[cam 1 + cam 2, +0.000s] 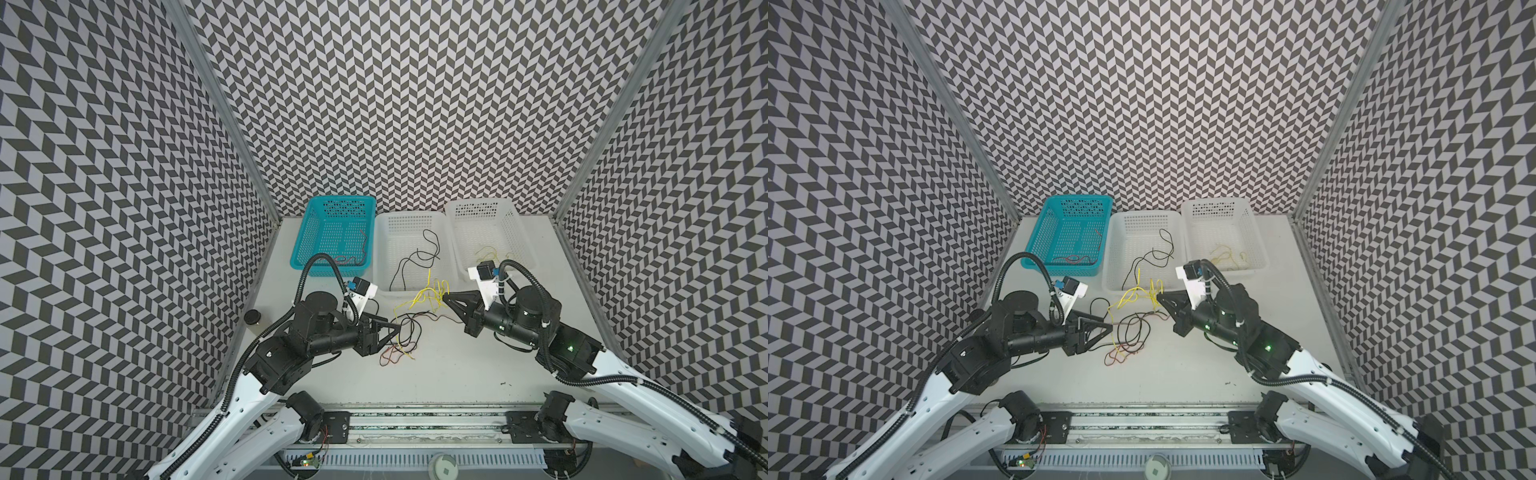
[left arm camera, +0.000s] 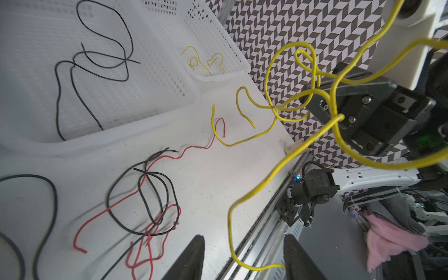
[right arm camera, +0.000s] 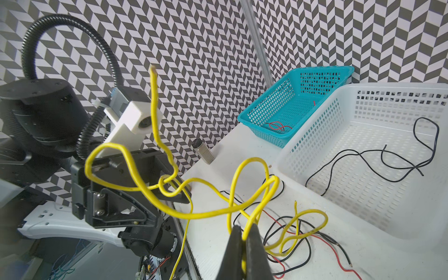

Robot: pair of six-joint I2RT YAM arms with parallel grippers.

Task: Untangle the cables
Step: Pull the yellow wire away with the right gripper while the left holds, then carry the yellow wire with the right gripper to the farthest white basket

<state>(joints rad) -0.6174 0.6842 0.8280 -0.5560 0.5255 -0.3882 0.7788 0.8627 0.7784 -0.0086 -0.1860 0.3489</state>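
Separating the yellow cables [image 3: 154, 101]: right fingers [image 3: 232, 252] pinch them aloft, left fingers [image 2: 191, 257] stand spread; next, likely, left grips beside the knot [image 3: 166, 184].

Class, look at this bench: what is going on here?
The right pincer is shut on knotted yellow cables, held above the table. The left pincer is open beside the black and red tangle. Red ones lie in the teal basket, black in the middle basket, yellow in the right basket.
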